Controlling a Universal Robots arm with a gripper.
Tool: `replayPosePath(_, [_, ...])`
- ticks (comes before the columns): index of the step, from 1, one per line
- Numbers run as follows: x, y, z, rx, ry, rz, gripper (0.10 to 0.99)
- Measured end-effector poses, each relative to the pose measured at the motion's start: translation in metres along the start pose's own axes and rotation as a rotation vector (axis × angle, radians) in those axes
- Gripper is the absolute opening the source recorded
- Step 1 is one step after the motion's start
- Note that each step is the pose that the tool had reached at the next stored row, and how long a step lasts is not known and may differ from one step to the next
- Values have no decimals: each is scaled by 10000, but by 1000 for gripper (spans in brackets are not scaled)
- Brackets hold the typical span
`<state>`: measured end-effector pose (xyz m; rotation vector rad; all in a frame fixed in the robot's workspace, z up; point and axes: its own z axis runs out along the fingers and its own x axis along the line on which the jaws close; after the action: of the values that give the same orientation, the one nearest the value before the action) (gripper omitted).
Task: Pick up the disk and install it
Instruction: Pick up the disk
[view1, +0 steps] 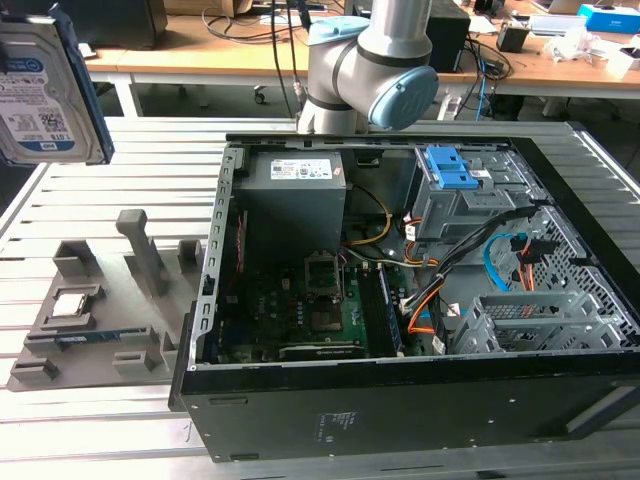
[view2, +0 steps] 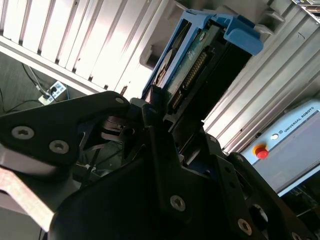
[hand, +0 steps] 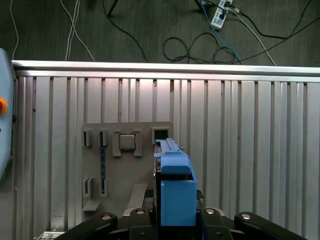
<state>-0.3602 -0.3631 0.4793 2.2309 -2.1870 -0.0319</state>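
Gripper (hand: 175, 215) clamped on one disk (hand: 176, 185), above one grey fixture tray (hand: 130, 172), one open computer case (view1: 400, 410) alongside

Robotics lab or electronics workshop, no question. Going by the industrial robot arm (view1: 372, 75) standing behind a slotted aluminium table (view1: 90, 170), with an opened-up PC case (view1: 400, 410) and a grey parts fixture (view1: 130, 345) on top. Also wooden desks (view1: 190, 58) in the back piled with cables and gear, plus a power strip (hand: 219, 16) and loose wires down on the floor.
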Motion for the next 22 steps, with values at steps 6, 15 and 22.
replayPosePath(6, [0,-1,-102,-3,-1,0,365])
replayPosePath(15, [0,-4,-258,-8,0,0,365])
replayPosePath(22, [-1,-6,-361,-13,0,0,365])
